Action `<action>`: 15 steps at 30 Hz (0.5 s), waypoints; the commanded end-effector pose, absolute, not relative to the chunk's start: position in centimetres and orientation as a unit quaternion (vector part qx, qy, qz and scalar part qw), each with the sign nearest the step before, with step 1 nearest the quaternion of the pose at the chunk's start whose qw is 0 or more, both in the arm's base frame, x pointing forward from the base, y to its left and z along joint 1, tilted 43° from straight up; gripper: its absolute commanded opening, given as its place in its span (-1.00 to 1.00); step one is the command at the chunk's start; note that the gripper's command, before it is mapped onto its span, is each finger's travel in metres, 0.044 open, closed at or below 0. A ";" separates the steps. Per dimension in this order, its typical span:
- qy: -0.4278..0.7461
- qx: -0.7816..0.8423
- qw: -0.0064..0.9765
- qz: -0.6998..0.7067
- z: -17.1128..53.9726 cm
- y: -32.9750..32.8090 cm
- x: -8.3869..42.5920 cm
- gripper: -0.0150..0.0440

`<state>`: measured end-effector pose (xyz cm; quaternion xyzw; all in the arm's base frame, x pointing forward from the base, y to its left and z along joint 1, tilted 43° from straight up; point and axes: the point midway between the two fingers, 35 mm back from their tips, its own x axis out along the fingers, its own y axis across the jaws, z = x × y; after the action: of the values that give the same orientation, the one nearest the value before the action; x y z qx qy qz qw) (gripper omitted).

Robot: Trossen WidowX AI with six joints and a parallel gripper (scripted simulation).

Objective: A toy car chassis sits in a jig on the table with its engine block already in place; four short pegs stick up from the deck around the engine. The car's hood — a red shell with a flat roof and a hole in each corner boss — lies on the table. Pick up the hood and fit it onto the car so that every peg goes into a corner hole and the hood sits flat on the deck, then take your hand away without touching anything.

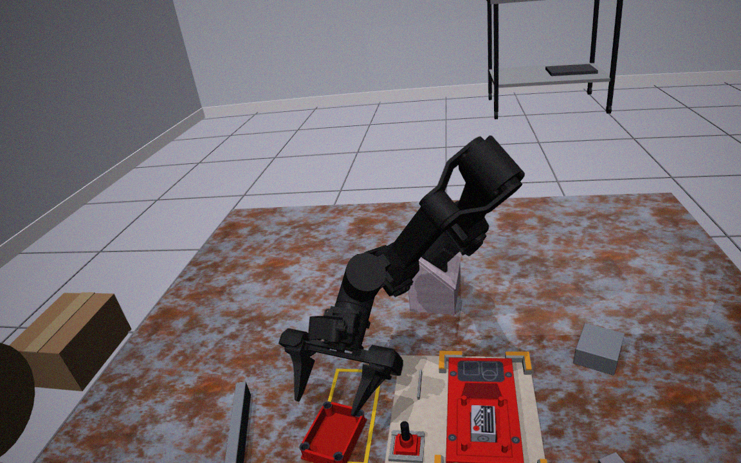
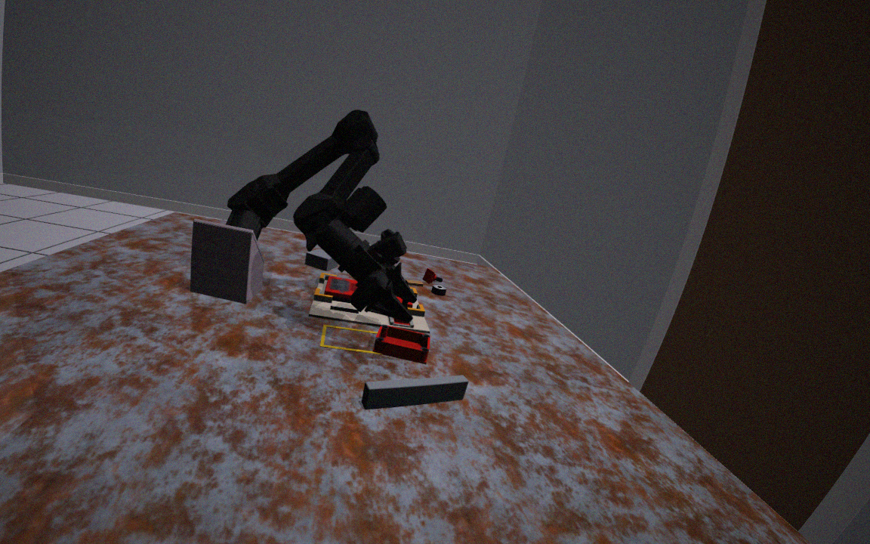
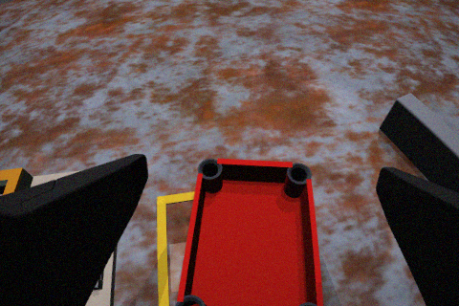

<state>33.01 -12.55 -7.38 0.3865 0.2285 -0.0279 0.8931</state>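
The red hood (image 1: pixel 332 435) (image 2: pixel 402 344) (image 3: pixel 253 244) lies upside down on the table, its hollow side and dark corner bosses up, partly over a yellow outline (image 1: pixel 373 426) (image 2: pixel 322 336) (image 3: pixel 163 249). My gripper (image 1: pixel 326 406) (image 2: pixel 411 309) (image 3: pixel 262 172) is open and empty above it. In the wrist view the fingers stand on either side of the hood, with a wider gap on the right. The red chassis (image 1: pixel 453 411) (image 2: pixel 338 286) sits in the jig on a cream board (image 1: pixel 430 409), with the engine block (image 1: pixel 483 423) and its pegs on the deck. The arm partly hides it in the exterior view.
A long grey bar (image 1: pixel 238 420) (image 2: pixel 414 392) (image 3: pixel 432 126) lies beyond the hood, opposite the jig. A red part with a black stick (image 1: pixel 404 433) stands on the board between hood and chassis. A pale angled block (image 1: pixel 433 293) (image 2: pixel 220 260) and a grey block (image 1: pixel 599 348) stand farther back.
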 end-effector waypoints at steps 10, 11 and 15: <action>0.231 0.385 0.893 -0.027 -8.1 -11.9 33.2 1.00; 0.231 0.385 0.893 -0.027 -8.1 -11.9 33.2 1.00; 0.231 0.384 0.893 -0.027 -8.3 -11.7 33.2 1.00</action>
<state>33.08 -11.80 -8.14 0.3844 0.2312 -0.0261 0.8933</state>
